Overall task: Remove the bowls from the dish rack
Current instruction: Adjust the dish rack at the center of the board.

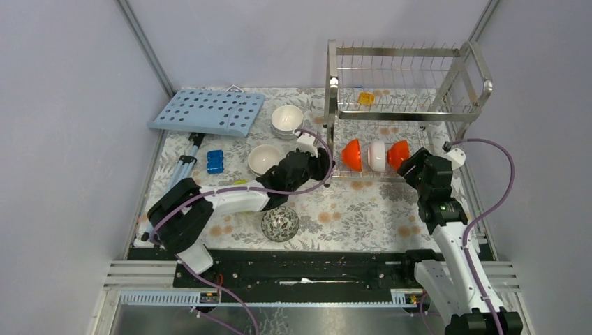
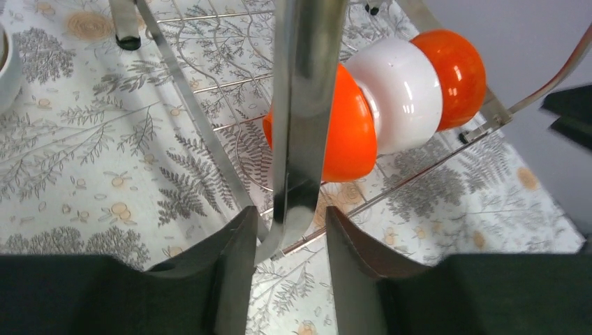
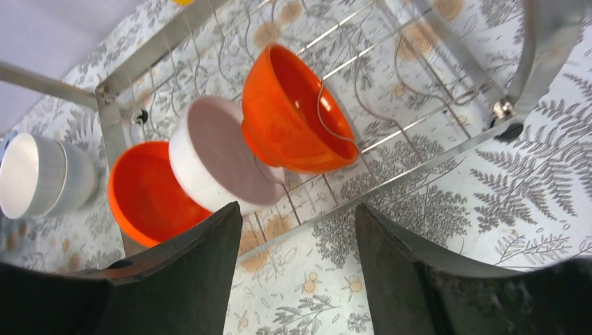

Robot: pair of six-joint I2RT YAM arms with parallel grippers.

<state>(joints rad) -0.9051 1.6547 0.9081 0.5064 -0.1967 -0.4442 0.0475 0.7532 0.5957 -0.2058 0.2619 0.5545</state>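
The steel dish rack (image 1: 408, 77) stands at the back right. On its lower tier three bowls rest on edge in a row: orange (image 1: 351, 155), white (image 1: 377, 155), orange (image 1: 398, 153). My left gripper (image 1: 322, 169) is at the rack's front left corner. In the left wrist view the gripper (image 2: 292, 230) is open, with the rack's shiny post (image 2: 304, 105) between the fingers and a gap on the right side. My right gripper (image 1: 407, 162) sits just in front of the right orange bowl (image 3: 293, 112); the gripper (image 3: 299, 223) is open and holds nothing.
Outside the rack are stacked white bowls (image 1: 287, 120), a cream bowl (image 1: 264, 159) and a speckled bowl (image 1: 280, 224). A blue block (image 1: 215, 162), a light-blue perforated board (image 1: 207, 112) and a small folded stand (image 1: 185, 164) lie at the left. A yellow clip (image 1: 366, 98) lies on the table behind the rack.
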